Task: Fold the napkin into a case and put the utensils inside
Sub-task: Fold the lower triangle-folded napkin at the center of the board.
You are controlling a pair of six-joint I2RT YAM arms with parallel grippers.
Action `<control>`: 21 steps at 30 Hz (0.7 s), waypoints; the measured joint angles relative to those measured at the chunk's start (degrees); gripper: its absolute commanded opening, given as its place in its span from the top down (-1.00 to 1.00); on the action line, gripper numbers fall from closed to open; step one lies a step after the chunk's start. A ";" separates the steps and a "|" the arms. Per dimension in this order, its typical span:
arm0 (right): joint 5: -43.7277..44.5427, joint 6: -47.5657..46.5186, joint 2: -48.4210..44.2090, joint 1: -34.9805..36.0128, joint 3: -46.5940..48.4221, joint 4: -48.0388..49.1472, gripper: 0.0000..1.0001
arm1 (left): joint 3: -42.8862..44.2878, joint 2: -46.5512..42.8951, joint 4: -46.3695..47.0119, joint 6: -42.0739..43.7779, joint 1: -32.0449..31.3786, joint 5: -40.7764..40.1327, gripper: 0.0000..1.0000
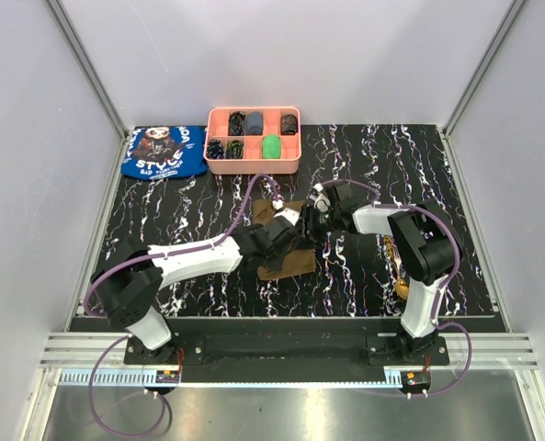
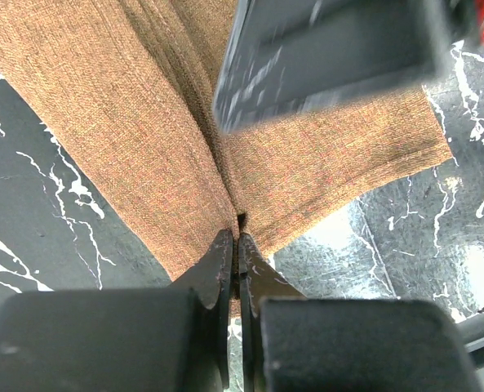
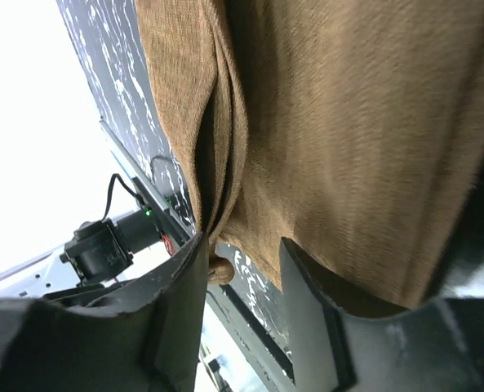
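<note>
Two grippers close together mid-table, both at the napkin (image 1: 286,265). Left gripper (image 2: 238,238): jaws pressed tight on a pinched ridge of cloth at its near edge. Right gripper (image 3: 243,255): jaws parted, clamping nothing, a hanging fold just at the gap. Risks: pulling the ridge sideways and spoiling the crease; catching the loose fold on the parted right fingers. Beside the right arm, a gold glint, possibly the utensils (image 1: 402,285), mostly hidden, apart from the napkin. Farther back, pink tray (image 1: 253,171) and blue cloth (image 1: 164,152).
</note>
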 measured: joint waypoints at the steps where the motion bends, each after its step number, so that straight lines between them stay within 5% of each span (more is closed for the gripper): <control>1: 0.13 -0.50 0.00 -0.55 0.44 -0.81 0.23 | 0.02 0.00 -0.02 -0.11 0.00 0.00 1.00; 7: 1.27 -2.75 0.02 -1.29 2.34 -4.04 0.93 | 0.02 0.00 -0.02 -0.81 0.00 0.46 1.00; 15: 2.03 -3.52 4.15 -1.29 4.90 -4.55 0.99 | 2.03 2.71 0.72 -2.12 0.02 1.44 1.00; 21: 4.74 -4.20 3.69 -1.29 4.90 -6.49 0.74 | 3.45 8.59 2.91 -3.74 0.44 1.42 1.00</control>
